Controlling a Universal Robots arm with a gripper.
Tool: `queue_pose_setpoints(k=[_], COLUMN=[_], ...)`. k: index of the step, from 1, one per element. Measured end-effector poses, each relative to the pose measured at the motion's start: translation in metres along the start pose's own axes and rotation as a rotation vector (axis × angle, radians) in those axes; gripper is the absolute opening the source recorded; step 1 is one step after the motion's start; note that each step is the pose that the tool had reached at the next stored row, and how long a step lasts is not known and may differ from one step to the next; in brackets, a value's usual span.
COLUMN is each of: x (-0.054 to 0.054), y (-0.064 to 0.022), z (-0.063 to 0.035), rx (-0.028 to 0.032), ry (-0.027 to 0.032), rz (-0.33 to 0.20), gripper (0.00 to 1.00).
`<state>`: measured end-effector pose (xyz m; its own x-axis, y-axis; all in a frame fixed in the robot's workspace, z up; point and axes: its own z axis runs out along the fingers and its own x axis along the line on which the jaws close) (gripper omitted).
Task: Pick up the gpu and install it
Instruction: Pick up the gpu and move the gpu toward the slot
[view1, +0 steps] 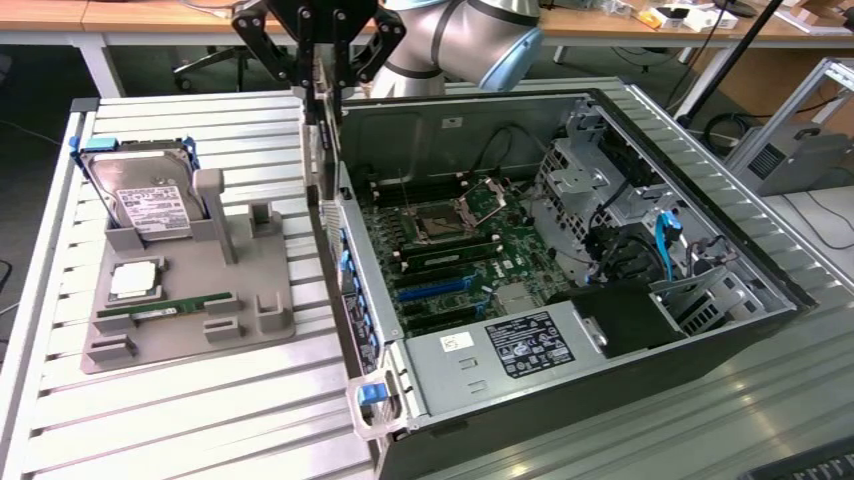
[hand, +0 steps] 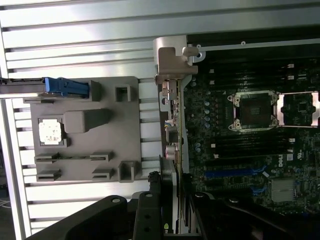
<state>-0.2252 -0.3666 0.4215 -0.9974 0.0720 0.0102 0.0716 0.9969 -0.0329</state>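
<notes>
The gpu (view1: 318, 150) hangs upright and edge-on from my gripper (view1: 316, 85), which is shut on its upper end. It is over the open computer case's wall (view1: 350, 300), on the exterior view's left side of the case. In the wrist view the gpu (hand: 173, 125) runs as a thin strip from my gripper (hand: 172, 199) out to its silver end bracket (hand: 172, 57). It lines up along the edge of the motherboard (hand: 240, 150). The blue slots (view1: 434, 290) on the board lie below and to the exterior view's right of the card.
A grey fixture tray (view1: 254, 290) lies on the slatted table at the exterior view's left. It carries a hard drive (view1: 147, 200), a CPU chip (view1: 136, 280) and a green RAM stick (view1: 167, 308). Drive cages and cables (view1: 627, 230) fill the case's far side.
</notes>
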Motion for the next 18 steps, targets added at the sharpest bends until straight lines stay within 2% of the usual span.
queue_pose_setpoints(k=[18], x=[-0.0035], y=[0.0003], z=[0.0004], rx=[0.0002], ry=[0.0], rz=[0.0], gripper=[0.27])
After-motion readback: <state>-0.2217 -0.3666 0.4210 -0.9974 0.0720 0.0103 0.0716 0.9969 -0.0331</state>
